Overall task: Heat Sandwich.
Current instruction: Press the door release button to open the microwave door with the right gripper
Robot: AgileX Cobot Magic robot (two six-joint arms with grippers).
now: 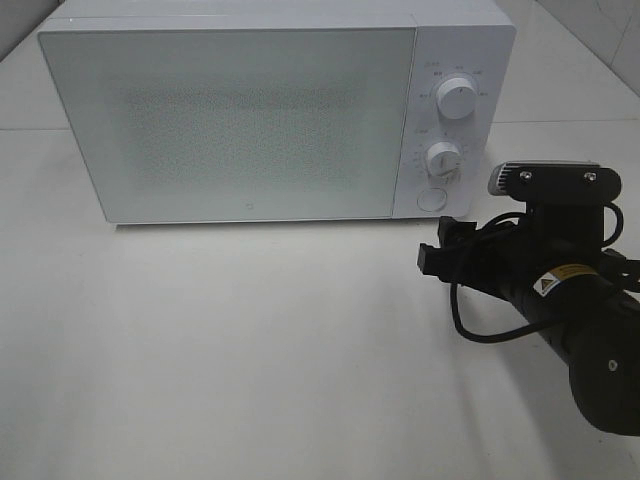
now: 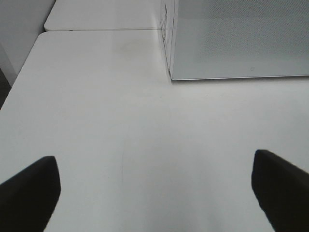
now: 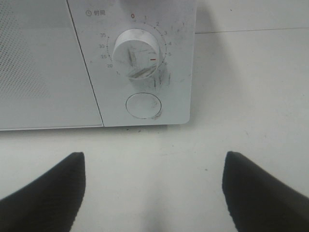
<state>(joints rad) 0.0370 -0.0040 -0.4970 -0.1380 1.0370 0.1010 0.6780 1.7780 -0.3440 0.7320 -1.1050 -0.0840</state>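
Looking at the shut microwave (image 1: pixel 230 120), I can't see the sandwich anywhere, so it's probably inside. Right gripper (image 3: pixel 154 193) sits empty, jaws apart, facing the timer dial (image 3: pixel 136 53) and round button (image 3: pixel 143 105); left gripper (image 2: pixel 154 193) is also apart over the bench (image 1: pixel 200 350). Next up, I'd guess: line up squarely on that dial.

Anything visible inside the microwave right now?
No. The microwave door is shut, and its speckled white panel hides the cavity in every view. Whatever is inside cannot be seen.
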